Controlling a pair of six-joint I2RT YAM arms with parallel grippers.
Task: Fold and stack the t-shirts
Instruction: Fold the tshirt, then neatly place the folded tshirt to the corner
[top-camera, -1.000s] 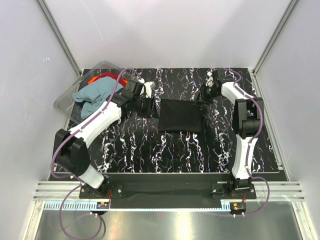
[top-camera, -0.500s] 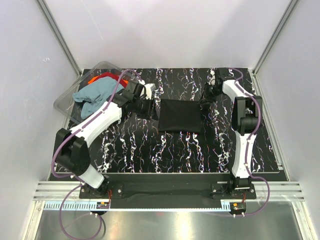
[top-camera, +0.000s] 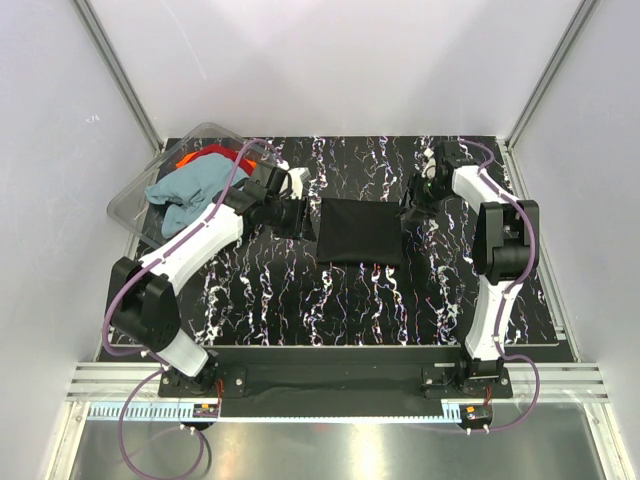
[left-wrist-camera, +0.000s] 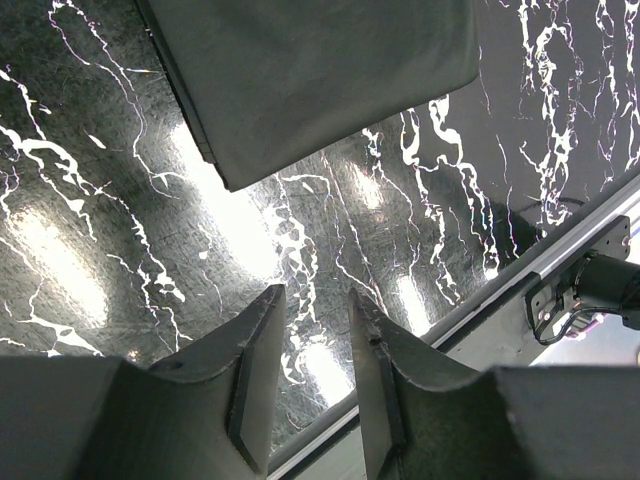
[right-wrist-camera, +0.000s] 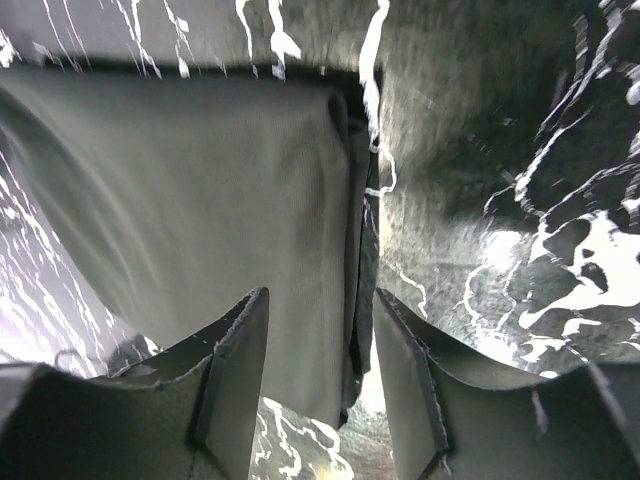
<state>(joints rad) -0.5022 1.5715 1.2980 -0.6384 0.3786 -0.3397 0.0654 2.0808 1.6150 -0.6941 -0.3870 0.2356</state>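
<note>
The black t-shirt (top-camera: 360, 232) lies folded into a flat rectangle in the middle of the table. My left gripper (top-camera: 300, 214) hovers just off its left edge. In the left wrist view that gripper (left-wrist-camera: 315, 312) is open with only tabletop between the fingers, and the black t-shirt (left-wrist-camera: 320, 80) lies beyond them. My right gripper (top-camera: 411, 206) is at the shirt's right edge. In the right wrist view it (right-wrist-camera: 320, 300) stands open, the folded edge of the black t-shirt (right-wrist-camera: 200, 180) below the gap. A teal-blue t-shirt (top-camera: 190, 192) and a red-orange t-shirt (top-camera: 208, 156) lie bunched in the tub.
A clear plastic tub (top-camera: 135, 205) sits tilted at the table's back left corner, right behind the left arm. The table has a black marbled top (top-camera: 330, 300). White walls and metal posts close in the back and sides. A metal rail (left-wrist-camera: 560, 250) runs along the table edge.
My right gripper's jaws have spread apart at the shirt's right edge, and the right arm's elbow has swung a little to the right. The left arm and the shirts have stayed put.
</note>
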